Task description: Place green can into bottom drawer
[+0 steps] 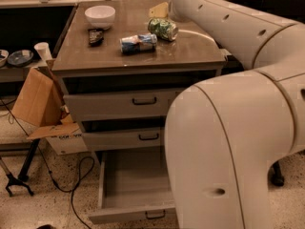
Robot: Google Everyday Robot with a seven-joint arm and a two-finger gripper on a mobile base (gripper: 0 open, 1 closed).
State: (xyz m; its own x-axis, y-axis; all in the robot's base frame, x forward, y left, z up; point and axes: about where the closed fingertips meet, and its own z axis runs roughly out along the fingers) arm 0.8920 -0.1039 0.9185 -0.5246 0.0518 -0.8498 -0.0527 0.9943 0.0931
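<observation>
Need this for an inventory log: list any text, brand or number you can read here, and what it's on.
Cardboard box: dark print, perhaps starting "CO"; rest too blurred.
Green can: pattern only, nothing legible.
Blue and white can: label unreadable.
Dark packet: unreadable.
Hand, at the arm's end by the green can: no markings seen.
</observation>
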